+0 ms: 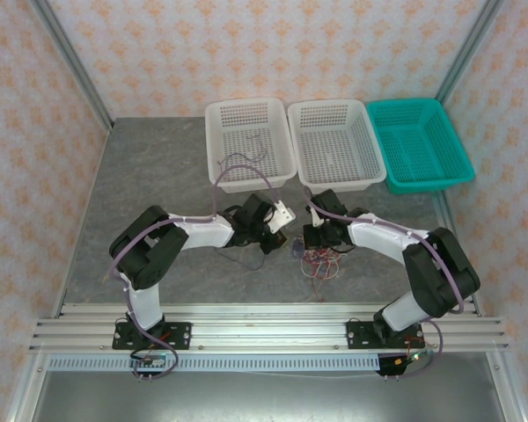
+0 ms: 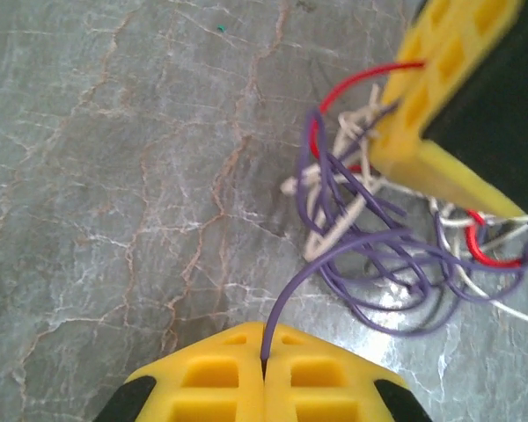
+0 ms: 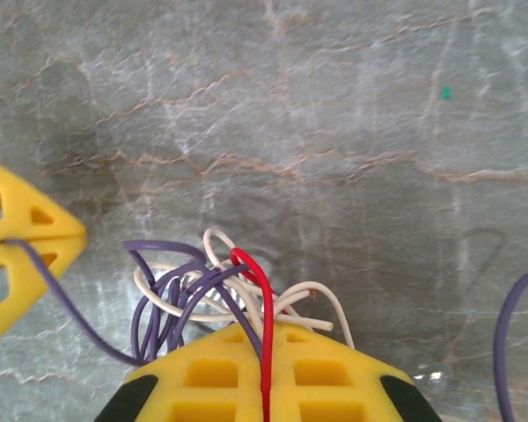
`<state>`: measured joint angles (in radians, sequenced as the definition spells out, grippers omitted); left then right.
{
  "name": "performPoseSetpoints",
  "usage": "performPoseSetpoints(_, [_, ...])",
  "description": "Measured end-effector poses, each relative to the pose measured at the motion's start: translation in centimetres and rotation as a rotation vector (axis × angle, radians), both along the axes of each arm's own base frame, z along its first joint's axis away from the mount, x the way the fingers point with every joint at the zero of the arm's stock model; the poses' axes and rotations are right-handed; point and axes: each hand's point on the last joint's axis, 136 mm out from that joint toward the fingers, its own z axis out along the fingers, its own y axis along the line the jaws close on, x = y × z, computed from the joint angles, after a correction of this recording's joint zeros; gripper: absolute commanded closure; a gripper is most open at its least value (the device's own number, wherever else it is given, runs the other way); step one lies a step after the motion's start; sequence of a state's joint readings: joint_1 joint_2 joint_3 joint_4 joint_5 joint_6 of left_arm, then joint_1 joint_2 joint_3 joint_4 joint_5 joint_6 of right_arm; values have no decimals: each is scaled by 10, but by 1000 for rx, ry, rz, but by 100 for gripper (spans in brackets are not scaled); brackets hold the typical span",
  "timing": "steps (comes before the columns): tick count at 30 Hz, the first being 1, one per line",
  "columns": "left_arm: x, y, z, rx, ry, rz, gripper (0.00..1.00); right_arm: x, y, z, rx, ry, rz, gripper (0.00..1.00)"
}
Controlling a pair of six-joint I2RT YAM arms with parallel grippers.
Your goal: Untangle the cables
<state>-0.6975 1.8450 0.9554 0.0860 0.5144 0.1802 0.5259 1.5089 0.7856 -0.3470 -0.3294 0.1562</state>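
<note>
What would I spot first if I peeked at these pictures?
Probably the messy knot of red, purple and white cables on the grey table. Each yellow tool is pinched shut on one strand: the left tool on a purple cable, the right tool on a red cable. A bright teal basket sits at the far right.

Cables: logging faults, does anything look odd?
No damage shows; the cables sit knotted in one clump on the table, a purple cable pinched in the left tool, a red cable in the right tool.
</note>
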Motion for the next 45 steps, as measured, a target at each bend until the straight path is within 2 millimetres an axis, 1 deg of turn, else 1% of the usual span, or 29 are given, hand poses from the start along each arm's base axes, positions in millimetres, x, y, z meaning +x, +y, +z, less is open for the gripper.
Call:
performPoseSetpoints(2, [-4, 8, 0, -15, 17, 31, 100, 6, -10, -1, -44, -21, -54, 99])
performPoseSetpoints(4, [-7, 23, 8, -50, 27, 94, 100, 13, -23, -1, -101, -51, -125, 96])
performPoseSetpoints(6, [-4, 39, 31, -113, 14, 177, 100, 20, -37, 1, -151, -83, -206, 96])
performPoseSetpoints(8, [6, 53, 66, -191, -40, 255, 100, 25, -53, 5, -185, -118, -303, 94])
performPoseSetpoints(10, [13, 59, 100, -259, -101, 303, 100, 29, -69, 11, -181, -141, -403, 93])
performPoseSetpoints(12, [13, 64, 125, -302, -148, 341, 100, 32, -90, 15, -172, -155, -524, 93])
performPoseSetpoints(13, [13, 68, 134, -312, -168, 367, 100, 32, -104, 16, -167, -154, -594, 92])
performPoseSetpoints(15, [14, 84, 143, -306, -198, 448, 100, 30, -132, 13, -169, -145, -731, 91])
performPoseSetpoints(17, [18, 109, 148, -290, -225, 563, 100, 20, -161, 4, -179, -121, -860, 88])
performPoseSetpoints(19, [23, 142, 149, -267, -246, 701, 100, 2, -186, -7, -181, -86, -979, 88])
performPoseSetpoints(21, [28, 176, 149, -247, -249, 836, 100, -13, -202, -13, -172, -68, -1071, 88])
performPoseSetpoints(23, [31, 205, 144, -223, -242, 950, 100, -23, -211, -14, -159, -63, -1140, 87])
performPoseSetpoints(24, [31, 219, 140, -205, -230, 1005, 100, -25, -214, -12, -150, -70, -1168, 86])
performPoseSetpoints(25, [31, 229, 135, -187, -220, 1047, 100, -26, -216, -9, -139, -80, -1194, 85])
performPoseSetpoints(27, [28, 241, 125, -156, -190, 1099, 100, -24, -220, -1, -115, -111, -1231, 83])
performPoseSetpoints(28, [26, 243, 122, -150, -178, 1108, 100, -22, -220, 3, -100, -127, -1233, 78])
performPoseSetpoints(30, [23, 240, 116, -151, -156, 1095, 100, -14, -215, 11, -48, -157, -1202, 65])
performPoseSetpoints(32, [20, 232, 112, -172, -128, 1058, 100, -5, -203, 17, 16, -171, -1138, 53])
performPoseSetpoints(33, [19, 228, 111, -183, -115, 1040, 100, -2, -198, 21, 44, -174, -1109, 46])
performPoseSetpoints(35, [18, 222, 113, -204, -100, 1014, 100, 3, -187, 28, 78, -175, -1044, 33])
performPoseSetpoints(37, [16, 217, 116, -228, -89, 990, 100, 10, -178, 43, 107, -198, -989, 22])
performPoseSetpoints(39, [15, 210, 126, -270, -82, 963, 100, 16, -169, 64, 128, -245, -932, 19])
performPoseSetpoints(41, [14, 205, 144, -324, -87, 941, 100, 21, -159, 90, 137, -303, -872, 19])
performPoseSetpoints(42, [14, 203, 157, -355, -96, 933, 100, 23, -156, 102, 136, -331, -848, 19])
performPoseSetpoints(44, [15, 197, 192, -426, -126, 909, 100, 27, -150, 128, 141, -385, -812, 19])
performPoseSetpoints(45, [17, 194, 214, -462, -146, 892, 100, 28, -150, 139, 146, -408, -806, 19])
